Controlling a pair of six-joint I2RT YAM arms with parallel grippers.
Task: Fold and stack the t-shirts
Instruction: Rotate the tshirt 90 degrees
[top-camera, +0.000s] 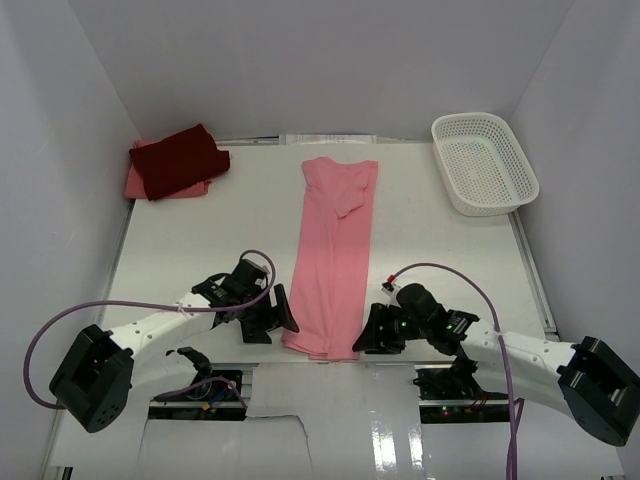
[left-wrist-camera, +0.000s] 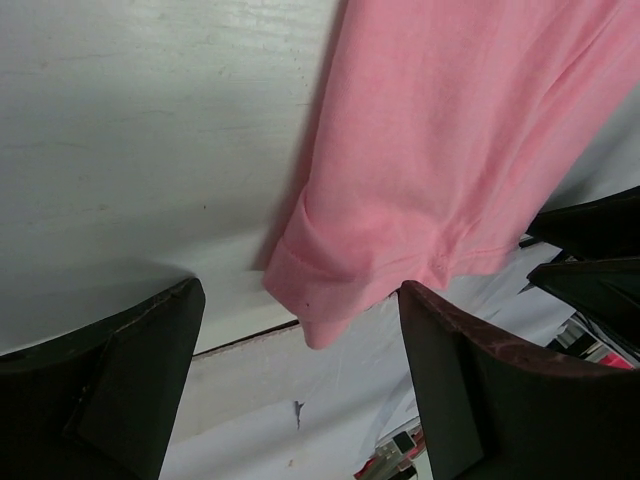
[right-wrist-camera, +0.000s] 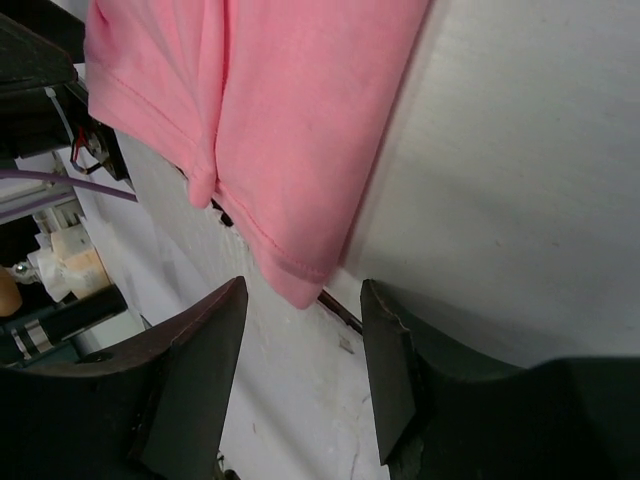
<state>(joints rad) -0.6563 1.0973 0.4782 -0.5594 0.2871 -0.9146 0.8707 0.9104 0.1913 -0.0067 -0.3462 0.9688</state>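
Observation:
A light pink t-shirt (top-camera: 335, 250) lies folded into a long narrow strip down the middle of the table, sleeve tucked over near its far end. Its near hem corners show in the left wrist view (left-wrist-camera: 330, 290) and the right wrist view (right-wrist-camera: 290, 270). My left gripper (top-camera: 283, 322) is open, just left of the near hem, its jaws straddling the corner without touching. My right gripper (top-camera: 368, 338) is open, just right of the near hem. A dark maroon t-shirt (top-camera: 180, 160) lies folded on a salmon pink t-shirt (top-camera: 133, 184) at the far left corner.
A white plastic mesh basket (top-camera: 483, 162) stands at the far right. The table's near edge and a seam (left-wrist-camera: 240, 340) run right under the shirt's hem. White walls close in the left, far and right sides.

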